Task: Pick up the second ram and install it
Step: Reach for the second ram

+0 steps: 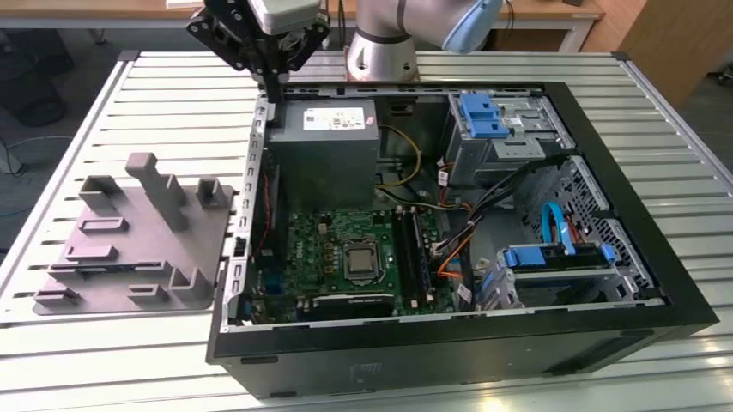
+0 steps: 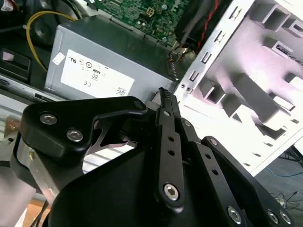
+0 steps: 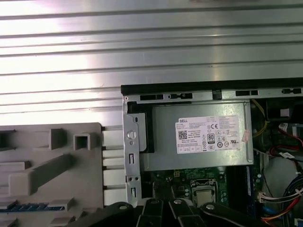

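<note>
A: One worry for us: the gripper [image 2: 163, 94], fingers pressed together on nothing, hangs over the case rim [image 1: 261, 146]; dropping there, we'd strike metal.
B: Agreed. We judge the second ram [image 3: 28, 206] lies in the grey holder [image 3: 52, 177] beside the case, well apart from the gripper.

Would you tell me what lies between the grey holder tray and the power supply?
In the first wrist view, a strip of slatted table and the case's metal wall separate them.
</note>
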Motion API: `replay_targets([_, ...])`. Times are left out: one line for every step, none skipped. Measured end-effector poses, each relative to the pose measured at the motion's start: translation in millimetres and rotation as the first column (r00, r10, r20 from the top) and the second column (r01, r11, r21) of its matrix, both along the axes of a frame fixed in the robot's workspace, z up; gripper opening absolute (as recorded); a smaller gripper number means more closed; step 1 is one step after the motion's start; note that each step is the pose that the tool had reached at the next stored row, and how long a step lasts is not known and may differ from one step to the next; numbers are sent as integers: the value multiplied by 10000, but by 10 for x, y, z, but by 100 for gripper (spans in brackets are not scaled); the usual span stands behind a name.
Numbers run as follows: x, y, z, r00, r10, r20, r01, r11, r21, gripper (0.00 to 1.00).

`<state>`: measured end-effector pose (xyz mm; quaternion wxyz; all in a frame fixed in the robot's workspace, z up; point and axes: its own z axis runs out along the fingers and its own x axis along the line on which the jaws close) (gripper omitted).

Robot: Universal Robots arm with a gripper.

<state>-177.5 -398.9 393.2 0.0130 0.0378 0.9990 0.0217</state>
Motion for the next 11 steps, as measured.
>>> replay_targets([-28,0,0,10000,0,0,0,10000,0,10])
replay_targets([-57,0,-1,10000,-1,0,1,10000,0,10])
replay_targets([-83,0,-1,10000,-1,1,1,10000,0,10])
replay_targets([-107,0,-2,10000,-2,1,2,10000,0,10])
replay_targets([-127,0,-2,10000,-1,1,1,10000,1,10])
replay_targets([-149,0,-3,10000,-1,1,1,10000,1,10])
replay_targets([-172,0,-2,10000,0,1,0,10000,0,10])
replay_targets([-193,0,-3,10000,0,1,0,10000,1,10])
replay_targets([-213,0,-3,10000,0,1,0,10000,1,10])
replay_targets([-232,0,-3,10000,-1,1,1,10000,1,10])
replay_targets([-247,0,-4,10000,-1,1,1,10000,1,10])
